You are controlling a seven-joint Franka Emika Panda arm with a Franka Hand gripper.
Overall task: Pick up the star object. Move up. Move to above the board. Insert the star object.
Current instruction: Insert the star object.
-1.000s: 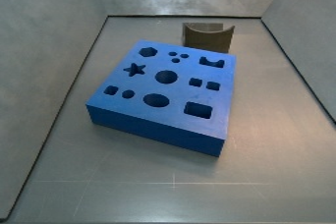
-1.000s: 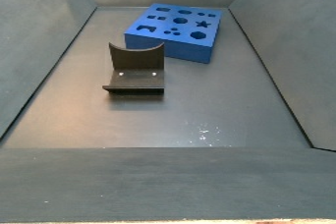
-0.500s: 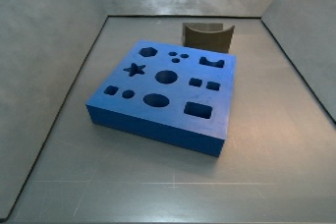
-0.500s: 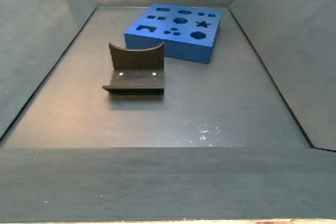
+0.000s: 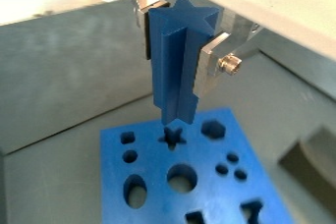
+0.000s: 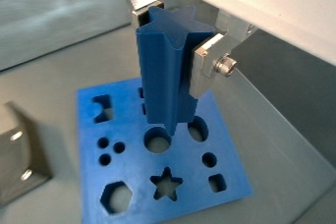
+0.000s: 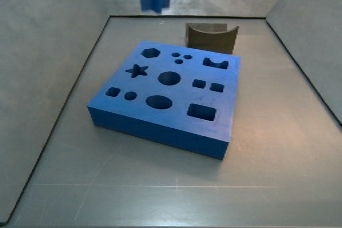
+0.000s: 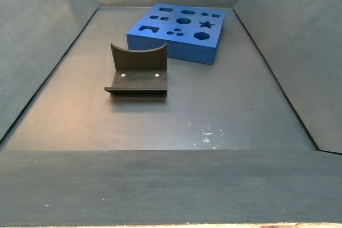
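While the gripper (image 5: 178, 56) pinches it upright between its silver plates, the star object (image 5: 175, 71) looks like a tall ridged blue peg, hanging high above the board (image 6: 125, 159). Every cut-out hole in the board, star hole (image 6: 165, 182) included, sits empty.

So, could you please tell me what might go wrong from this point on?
The tool holds the star object high above the board. Two risks, as I judge them:
1. The peg's ridges may not line up with the star hole and jam at the rim.
2. The neighbouring round holes sit close, so a small sideways error could bring it down wrongly.
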